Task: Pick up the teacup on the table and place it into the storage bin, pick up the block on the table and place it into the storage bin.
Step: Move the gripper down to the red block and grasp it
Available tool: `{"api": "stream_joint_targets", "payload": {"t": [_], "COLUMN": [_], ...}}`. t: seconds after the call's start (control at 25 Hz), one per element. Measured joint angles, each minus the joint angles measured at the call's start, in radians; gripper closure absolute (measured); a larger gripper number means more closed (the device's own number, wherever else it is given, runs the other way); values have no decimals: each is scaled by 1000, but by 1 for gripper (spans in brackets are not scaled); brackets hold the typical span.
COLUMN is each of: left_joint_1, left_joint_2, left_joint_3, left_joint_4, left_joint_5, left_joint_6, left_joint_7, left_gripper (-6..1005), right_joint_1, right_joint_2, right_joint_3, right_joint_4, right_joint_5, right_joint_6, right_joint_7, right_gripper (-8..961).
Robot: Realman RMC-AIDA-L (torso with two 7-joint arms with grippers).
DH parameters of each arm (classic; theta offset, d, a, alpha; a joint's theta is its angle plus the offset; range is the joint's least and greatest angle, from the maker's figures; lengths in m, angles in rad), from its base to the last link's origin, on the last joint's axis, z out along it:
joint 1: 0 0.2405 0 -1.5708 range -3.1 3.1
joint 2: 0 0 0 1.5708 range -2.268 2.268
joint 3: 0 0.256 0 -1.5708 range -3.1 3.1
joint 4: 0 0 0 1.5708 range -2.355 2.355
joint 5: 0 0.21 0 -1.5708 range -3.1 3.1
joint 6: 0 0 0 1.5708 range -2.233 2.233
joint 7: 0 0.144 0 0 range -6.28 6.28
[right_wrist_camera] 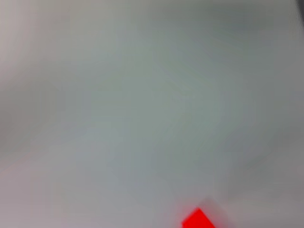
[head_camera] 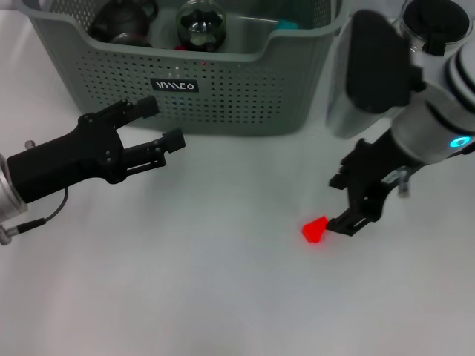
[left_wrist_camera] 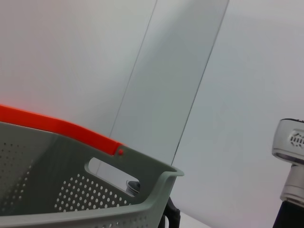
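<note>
Red block (head_camera: 315, 230) lies on the surface, well in front of the bin (head_camera: 223, 89). Right claw (head_camera: 343, 202) sits just beside it, fingers apart, not yet around. Straddle the block fully before closing. Left claw (head_camera: 159, 126) hovers apart near the bin front, idle.

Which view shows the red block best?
The head view: the red block lies whole on the white table, just beside the right gripper. The right wrist view catches only a corner of it at the frame edge. The left wrist view misses it.
</note>
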Motion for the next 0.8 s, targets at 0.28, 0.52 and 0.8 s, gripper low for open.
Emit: {"api": "stream_joint_targets", "payload": {"t": [0.28, 0.52, 0.8], "left_joint_1": [3, 4, 4], "left_joint_2": [-1, -2, -5], "left_joint_3": [0, 0, 0], "left_joint_4": [0, 0, -1], "left_joint_5": [0, 2, 4], "left_joint_6": [-11, -12, -27], "left_joint_7": [0, 0, 0], "left_gripper": [113, 114, 113], "right_joint_1": [-3, 21, 24], "right_joint_2": [0, 2, 1], "right_joint_3": [-112, -143, -148], "right_joint_4": [42, 134, 180], "right_joint_5": [47, 84, 95], "right_joint_6": [111, 157, 184], "right_joint_7": [-32, -64, -71], "right_gripper": [245, 228, 227]}}
